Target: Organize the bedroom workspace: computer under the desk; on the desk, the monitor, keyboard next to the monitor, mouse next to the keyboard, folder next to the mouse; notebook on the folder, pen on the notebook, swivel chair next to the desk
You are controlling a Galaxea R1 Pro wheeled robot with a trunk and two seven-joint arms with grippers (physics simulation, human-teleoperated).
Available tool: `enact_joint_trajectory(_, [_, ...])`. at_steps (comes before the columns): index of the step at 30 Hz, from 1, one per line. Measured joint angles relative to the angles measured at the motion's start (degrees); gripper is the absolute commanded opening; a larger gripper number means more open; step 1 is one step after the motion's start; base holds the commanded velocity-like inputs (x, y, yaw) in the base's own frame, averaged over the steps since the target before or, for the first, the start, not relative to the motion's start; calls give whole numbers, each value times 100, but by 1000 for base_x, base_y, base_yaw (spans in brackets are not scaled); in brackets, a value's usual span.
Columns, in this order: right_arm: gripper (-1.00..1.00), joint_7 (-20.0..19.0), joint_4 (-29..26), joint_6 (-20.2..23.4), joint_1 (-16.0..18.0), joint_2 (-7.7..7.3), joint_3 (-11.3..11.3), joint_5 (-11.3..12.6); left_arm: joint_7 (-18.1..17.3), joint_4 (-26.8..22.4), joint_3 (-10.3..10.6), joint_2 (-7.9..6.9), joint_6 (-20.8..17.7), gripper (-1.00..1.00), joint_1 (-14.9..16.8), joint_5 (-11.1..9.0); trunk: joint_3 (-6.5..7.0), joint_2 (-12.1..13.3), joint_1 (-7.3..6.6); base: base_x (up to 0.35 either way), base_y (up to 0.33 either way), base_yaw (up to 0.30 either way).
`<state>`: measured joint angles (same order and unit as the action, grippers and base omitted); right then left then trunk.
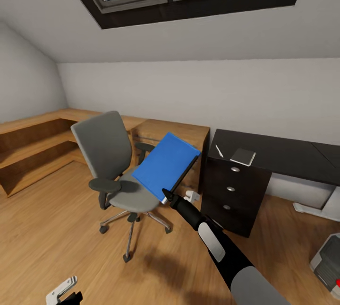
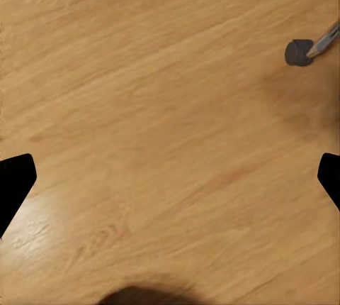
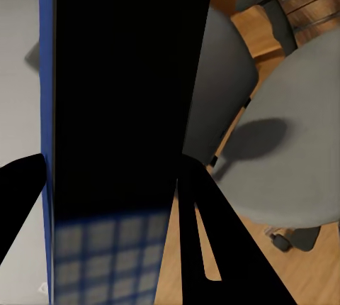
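The blue folder (image 1: 166,165) is lifted and tilted above the seat of the grey swivel chair (image 1: 111,153), with my right gripper (image 1: 166,196) shut on its lower corner. In the right wrist view the folder (image 3: 120,106) stands edge-on between my fingers (image 3: 20,191), with the chair seat (image 3: 290,156) behind it. The black desk (image 1: 283,153) stands to the right; a small grey notebook (image 1: 243,156) and a thin pen (image 1: 219,150) lie on its near end above the drawers. The grey computer (image 1: 328,260) sits on the floor at far right. My left gripper (image 2: 170,177) hangs open over bare floor.
Low wooden shelving (image 1: 33,149) runs along the left and back walls, with a wooden dresser (image 1: 182,139) behind the folder. A chair castor (image 2: 299,52) shows in the left wrist view. A white desk foot (image 1: 309,209) lies on the floor by the desk. Open wood floor lies in front.
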<state>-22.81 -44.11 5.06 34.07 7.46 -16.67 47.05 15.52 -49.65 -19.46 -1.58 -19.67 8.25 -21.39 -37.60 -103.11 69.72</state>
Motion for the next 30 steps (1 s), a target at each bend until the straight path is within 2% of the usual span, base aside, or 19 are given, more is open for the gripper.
enact_joint_trajectory(9, [-100,10,8,19,0,6,-13,22,-4,65,68,-8,78,100,0,2,162,361,-198,0,0,0])
enact_joint_trajectory(26, [-100,8,28,33,0,-25,4,17,-4,70,67,-34,93,100,0,11,467,1043,-571,0,0,-1])
enact_joint_trajectory(30, [-100,8,26,29,-7,-27,5,4,1,71,57,-34,97,100,1,9,541,1204,-659,0,0,-122])
